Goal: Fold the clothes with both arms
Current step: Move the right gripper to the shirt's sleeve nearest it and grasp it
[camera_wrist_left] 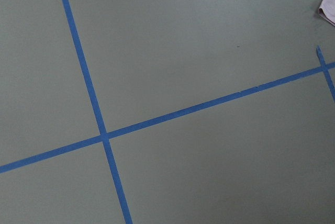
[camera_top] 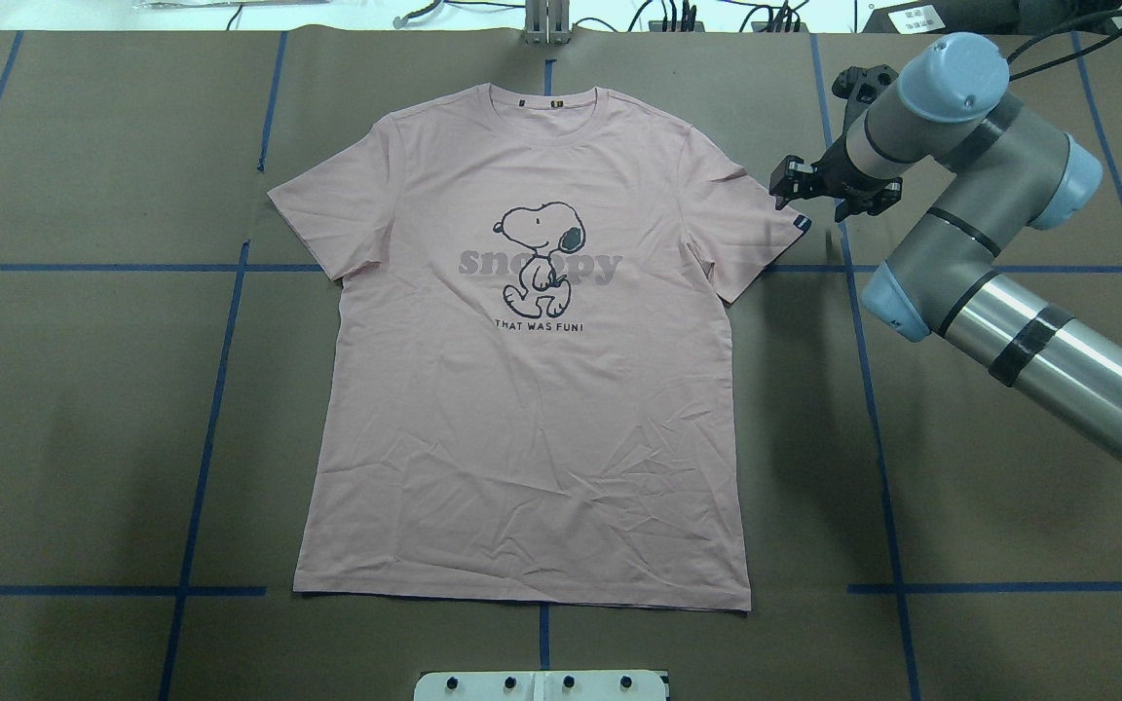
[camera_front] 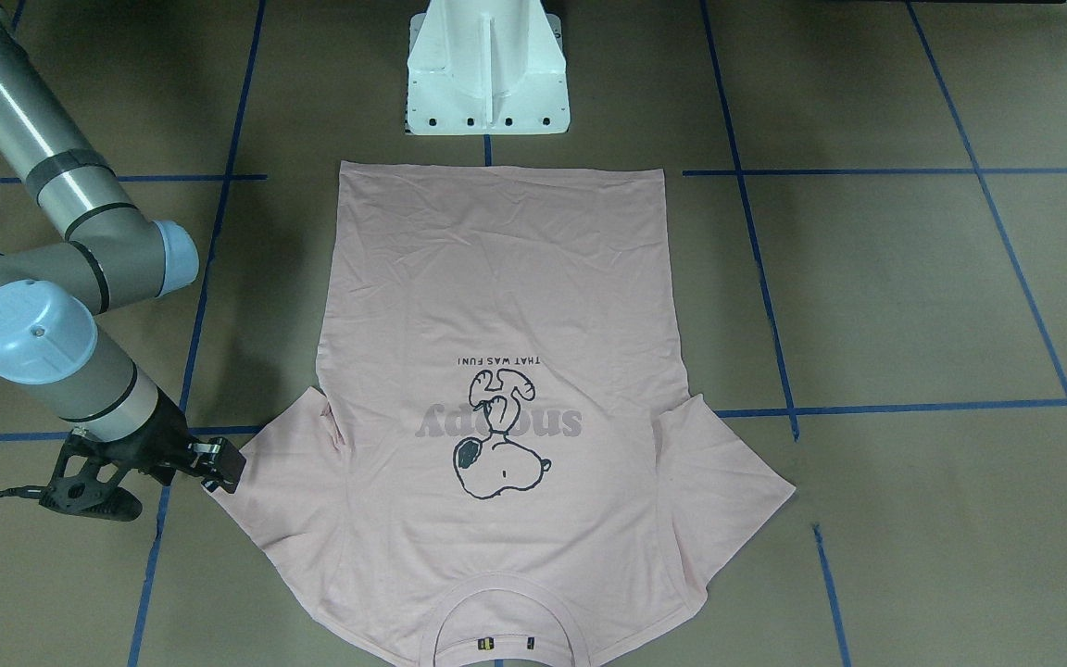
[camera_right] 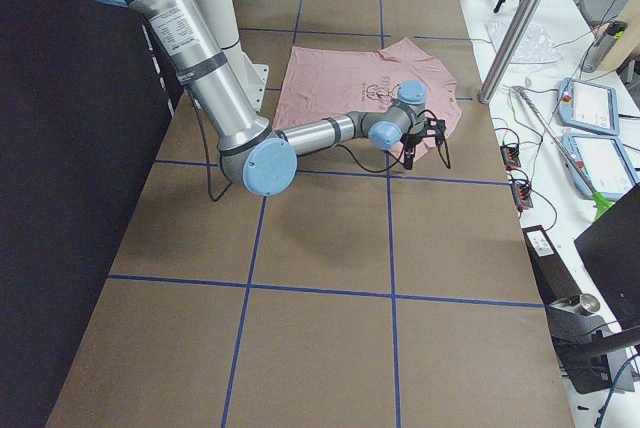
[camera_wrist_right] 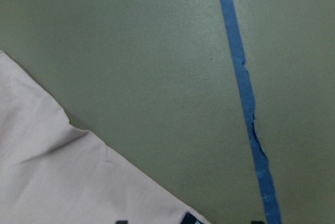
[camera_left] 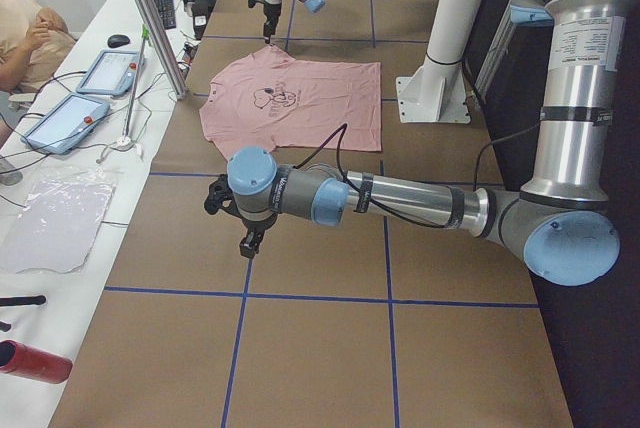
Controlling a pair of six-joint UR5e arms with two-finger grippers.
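The pale pink short-sleeved fabric T-shirt (camera_top: pixel 532 389) lies flat, print side up, in the middle of the brown paper-covered surface (camera_top: pixel 84 409), with its collar pointing away from the white pedestal base (camera_front: pixel 487 74). The right gripper (camera_top: pixel 832 193) is positioned just beside the sleeve bearing the small black tag (camera_top: pixel 803 222); its jaws are spread and grasp nothing. The left gripper (camera_left: pixel 248 240) hangs over bare surface, well apart from the T-shirt; the state of its jaws cannot be told.

Brown paper tbl top (camera_top: pixel 84 438) w/ blue tape grid (camera_top: pixel 220 341). Bench across tbl from robot: 2 tablets (camera_left: pixel 60 120), keyboard (camera_left: pixel 161 5), clear plastic bag (camera_left: pixel 60 218), red bottle (camera_left: pixel 35 361); operator (camera_left: pixel 25 33) beside it.
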